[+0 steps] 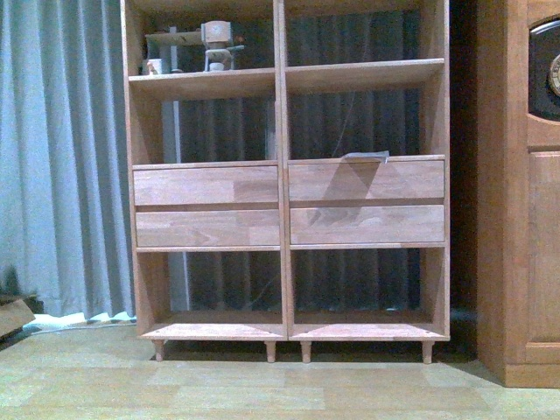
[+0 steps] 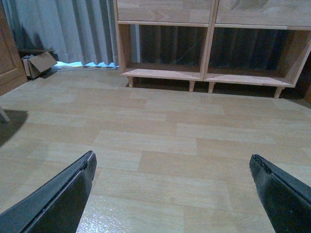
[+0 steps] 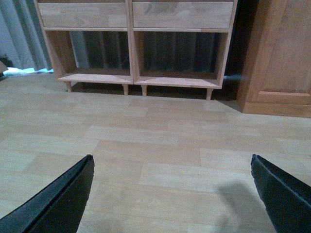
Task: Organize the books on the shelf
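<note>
Black fingers [image 2: 58,199] of your left gripper [image 2: 171,156] stand wide apart, gripping nothing, with pale plank floor [image 2: 160,126] showing between them. Your right gripper [image 3: 171,158] is spread the same way and holds nothing.

Ahead of both grippers, only open floor lies between you and the shelf [image 1: 282,201]. It stands upright on short peg legs [image 1: 270,352], its long axis vertical and its open face turned towards you. Its lowest pair of compartments sits straight ahead of the grippers. Above them, four plain drawer fronts [image 1: 206,185] run across the middle, with more open compartments higher up.

In the middle compartment on your right-hand side, a thin pale flat thing [image 1: 366,157] lies on the board just over the drawers. You cannot tell from here whether it is one of the books. High in the column on your left-hand side stands a small wooden figure [image 1: 216,45].

A grey curtain [image 1: 61,157] hangs behind the shelf and out past your left gripper's side. A cardboard box [image 2: 40,63] rests on the floor at its foot. Past your right gripper's side, just beside the shelf, stands a darker wooden cabinet [image 1: 521,219] with a round dial [image 1: 553,74].
</note>
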`<move>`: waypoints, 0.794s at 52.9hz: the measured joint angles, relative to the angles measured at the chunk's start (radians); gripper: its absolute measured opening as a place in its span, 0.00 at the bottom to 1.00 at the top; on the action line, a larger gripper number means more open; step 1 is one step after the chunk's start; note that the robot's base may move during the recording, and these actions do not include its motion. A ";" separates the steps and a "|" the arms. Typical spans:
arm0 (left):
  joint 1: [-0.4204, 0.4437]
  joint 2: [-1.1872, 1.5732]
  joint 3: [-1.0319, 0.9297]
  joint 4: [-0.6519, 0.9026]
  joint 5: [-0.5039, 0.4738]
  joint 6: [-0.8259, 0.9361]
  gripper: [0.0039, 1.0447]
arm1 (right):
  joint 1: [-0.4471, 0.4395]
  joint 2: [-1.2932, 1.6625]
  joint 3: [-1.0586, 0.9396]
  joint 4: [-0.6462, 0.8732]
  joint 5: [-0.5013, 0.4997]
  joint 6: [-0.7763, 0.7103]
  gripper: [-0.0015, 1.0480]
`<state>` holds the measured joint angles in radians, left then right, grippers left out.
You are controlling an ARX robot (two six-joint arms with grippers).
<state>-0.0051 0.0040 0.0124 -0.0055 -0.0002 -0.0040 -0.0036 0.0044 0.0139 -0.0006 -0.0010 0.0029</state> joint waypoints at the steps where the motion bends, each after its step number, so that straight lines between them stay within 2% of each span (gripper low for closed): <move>1: 0.000 0.000 0.000 0.000 0.000 0.000 0.93 | 0.000 0.000 0.000 0.000 0.000 0.000 0.93; 42: 0.000 0.000 0.000 0.000 0.000 0.000 0.93 | 0.000 0.000 0.000 0.000 0.000 0.000 0.93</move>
<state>-0.0051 0.0040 0.0124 -0.0055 -0.0002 -0.0040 -0.0036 0.0044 0.0139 -0.0006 -0.0010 0.0029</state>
